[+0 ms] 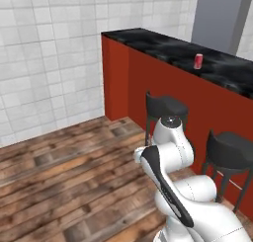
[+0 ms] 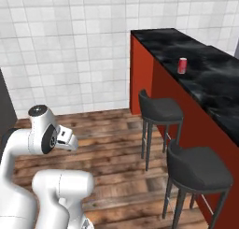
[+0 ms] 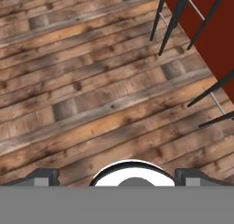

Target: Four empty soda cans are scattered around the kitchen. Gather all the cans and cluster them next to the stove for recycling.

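Observation:
One red soda can (image 1: 198, 61) (image 2: 182, 65) with a silvery top stands upright on the black marbled bar counter (image 1: 158, 42) (image 2: 210, 78), near its front edge. My arm is folded low over the wood floor, well short of the counter. In the hand view my gripper (image 3: 118, 177) points down at the floor boards, its fingertips (image 3: 45, 176) wide apart and nothing between them, so it is open. The stove and the other cans are out of view.
Two dark bar stools (image 1: 166, 106) (image 1: 230, 149) (image 2: 160, 109) (image 2: 198, 169) stand against the red counter front between me and the can; their legs (image 3: 171, 22) show in the hand view. A white tiled wall (image 1: 44, 53) closes the far side. Open wood floor (image 1: 64, 177) lies to the left.

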### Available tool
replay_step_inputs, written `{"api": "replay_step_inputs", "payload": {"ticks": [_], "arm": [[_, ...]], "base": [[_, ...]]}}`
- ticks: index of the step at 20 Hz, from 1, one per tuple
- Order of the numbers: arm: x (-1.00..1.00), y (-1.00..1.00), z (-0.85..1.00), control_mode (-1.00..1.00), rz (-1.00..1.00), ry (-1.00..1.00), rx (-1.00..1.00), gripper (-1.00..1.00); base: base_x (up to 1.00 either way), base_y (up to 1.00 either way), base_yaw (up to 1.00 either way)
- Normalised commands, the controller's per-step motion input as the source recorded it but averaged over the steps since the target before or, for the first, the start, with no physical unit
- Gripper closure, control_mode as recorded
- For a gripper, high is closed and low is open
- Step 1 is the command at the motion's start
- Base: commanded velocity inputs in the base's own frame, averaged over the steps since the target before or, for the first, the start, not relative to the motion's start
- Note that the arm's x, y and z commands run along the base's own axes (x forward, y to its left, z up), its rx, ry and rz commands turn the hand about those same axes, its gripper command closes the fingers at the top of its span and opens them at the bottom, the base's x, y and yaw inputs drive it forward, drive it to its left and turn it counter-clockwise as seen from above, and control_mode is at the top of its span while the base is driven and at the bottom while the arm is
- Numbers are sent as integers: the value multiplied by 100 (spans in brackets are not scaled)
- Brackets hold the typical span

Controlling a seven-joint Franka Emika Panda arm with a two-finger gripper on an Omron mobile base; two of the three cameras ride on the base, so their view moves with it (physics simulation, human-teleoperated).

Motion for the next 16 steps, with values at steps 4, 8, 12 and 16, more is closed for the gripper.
{"api": "replay_step_inputs", "payload": {"ticks": [4,8,12,16], "arm": [[0,0,0,100,0,0,0,-100],[0,0,0,100,0,0,0,-100],[0,0,0,100,0,0,0,-100],[0,0,0,100,0,0,0,-100]], "base": [[48,54,-1],[49,54,-2],[49,54,-2],[49,53,-4]]}}
